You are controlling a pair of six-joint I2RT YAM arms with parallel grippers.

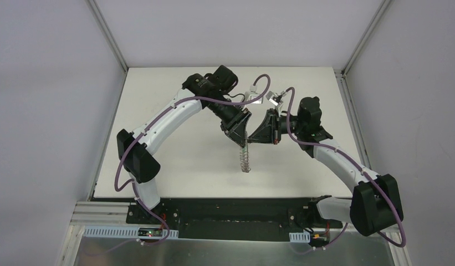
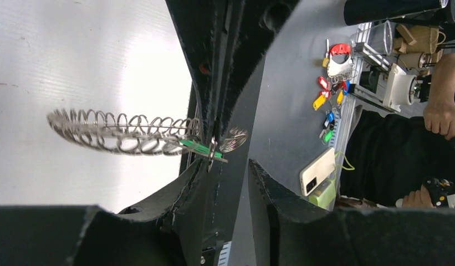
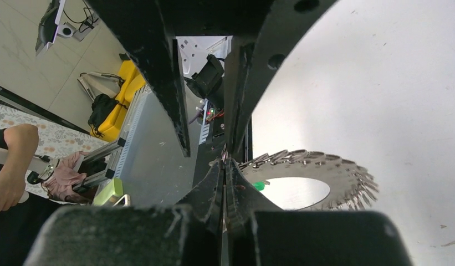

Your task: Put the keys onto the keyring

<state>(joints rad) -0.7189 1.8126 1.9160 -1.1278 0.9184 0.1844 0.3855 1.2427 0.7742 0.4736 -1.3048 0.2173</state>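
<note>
The keyring (image 1: 245, 158) hangs edge-on above the table between the two grippers. It shows as a fringe of wire loops in the left wrist view (image 2: 119, 133) and as a flat grey ring in the right wrist view (image 3: 325, 172). The key's green head (image 2: 193, 146) lies against the ring's rim and also shows in the right wrist view (image 3: 260, 185). My right gripper (image 3: 225, 163) is shut on the ring's rim and shows in the top view (image 1: 262, 133). My left gripper (image 2: 228, 163) is open, one finger touching the key's end, and shows in the top view (image 1: 239, 132).
The white table (image 1: 175, 160) lies below, walled on the left, back and right. Off the table, the left wrist view shows a phone (image 2: 317, 170), several coloured key tags (image 2: 325, 94) and a person's hand (image 2: 444, 111).
</note>
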